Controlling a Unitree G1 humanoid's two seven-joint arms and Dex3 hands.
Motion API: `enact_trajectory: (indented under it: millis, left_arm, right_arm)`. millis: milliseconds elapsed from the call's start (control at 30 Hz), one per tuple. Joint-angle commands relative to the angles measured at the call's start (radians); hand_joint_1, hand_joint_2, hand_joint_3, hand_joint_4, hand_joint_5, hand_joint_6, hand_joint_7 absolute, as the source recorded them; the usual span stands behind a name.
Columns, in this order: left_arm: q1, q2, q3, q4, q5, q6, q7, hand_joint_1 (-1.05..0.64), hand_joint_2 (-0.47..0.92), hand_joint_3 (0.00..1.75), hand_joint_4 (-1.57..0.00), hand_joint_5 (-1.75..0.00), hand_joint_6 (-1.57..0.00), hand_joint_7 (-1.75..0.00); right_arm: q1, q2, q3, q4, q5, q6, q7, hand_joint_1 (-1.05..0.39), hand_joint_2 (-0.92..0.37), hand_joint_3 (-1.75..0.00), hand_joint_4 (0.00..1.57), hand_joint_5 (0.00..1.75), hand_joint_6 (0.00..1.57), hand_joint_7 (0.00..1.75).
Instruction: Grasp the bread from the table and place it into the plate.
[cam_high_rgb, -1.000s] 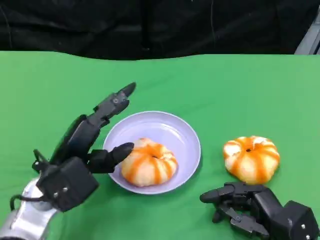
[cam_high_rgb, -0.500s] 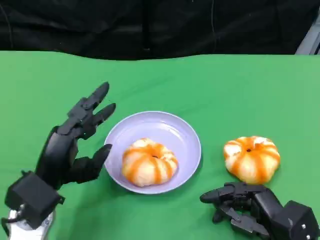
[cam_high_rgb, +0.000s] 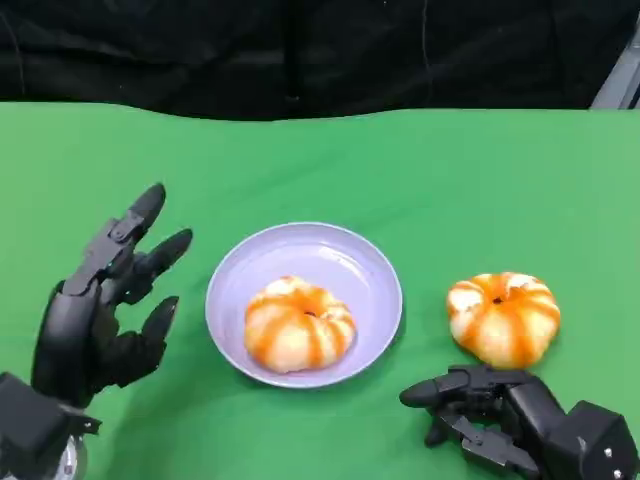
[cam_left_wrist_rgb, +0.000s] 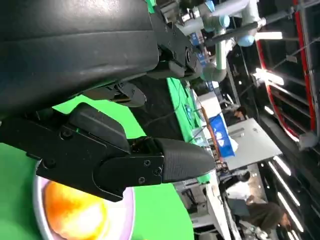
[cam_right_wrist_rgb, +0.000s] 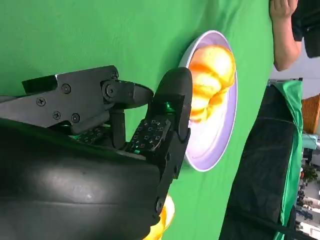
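A round bread (cam_high_rgb: 299, 324) with orange stripes lies inside the lilac plate (cam_high_rgb: 340, 258) at the table's middle; it also appears as the bread (cam_left_wrist_rgb: 75, 214) and the bread (cam_right_wrist_rgb: 212, 75) in the wrist views. A second striped bread (cam_high_rgb: 503, 315) sits on the green cloth to the plate's right. My left hand (cam_high_rgb: 98, 310) hovers left of the plate, fingers spread, holding nothing. My right hand (cam_high_rgb: 505, 415) rests low at the front right, just in front of the second bread, fingers apart and empty.
The green cloth (cam_high_rgb: 330, 160) covers the table up to a black backdrop (cam_high_rgb: 300, 50) at the far edge. A person's arm (cam_right_wrist_rgb: 285, 30) shows beyond the plate in the right wrist view.
My left hand has drawn back from the plate, moving left and toward me, with its fingers still spread. The bread stays in the plate. The right hand has not moved.
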Motion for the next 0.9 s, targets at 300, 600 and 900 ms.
enact_trajectory:
  millis: [300, 600, 900]
  left_arm:
    - [0.077, -0.016, 0.044, 0.021, 0.018, -0.031, 0.007, -0.82, 0.92, 0.59, -0.58, -0.03, -0.34, -0.02]
    - [0.124, -0.028, 0.046, 0.023, 0.047, -0.051, 0.024, -0.81, 0.92, 0.58, -0.61, -0.03, -0.35, -0.02]
    - [0.122, -0.027, 0.046, 0.042, 0.044, -0.057, 0.013, -0.76, 0.92, 0.57, -0.64, -0.03, -0.38, -0.02]
  right_arm:
    - [0.011, -0.016, -0.003, 0.009, -0.002, 0.017, 0.007, -0.05, -0.92, -0.4, 0.78, 1.26, 1.1, 0.34]
    - [0.011, -0.023, -0.005, 0.012, 0.001, 0.012, 0.017, -0.04, -0.92, -0.41, 0.78, 1.26, 1.1, 0.35]
    - [0.018, -0.021, -0.004, 0.003, -0.005, 0.02, 0.01, -0.06, -0.92, -0.39, 0.77, 1.26, 1.09, 0.37]
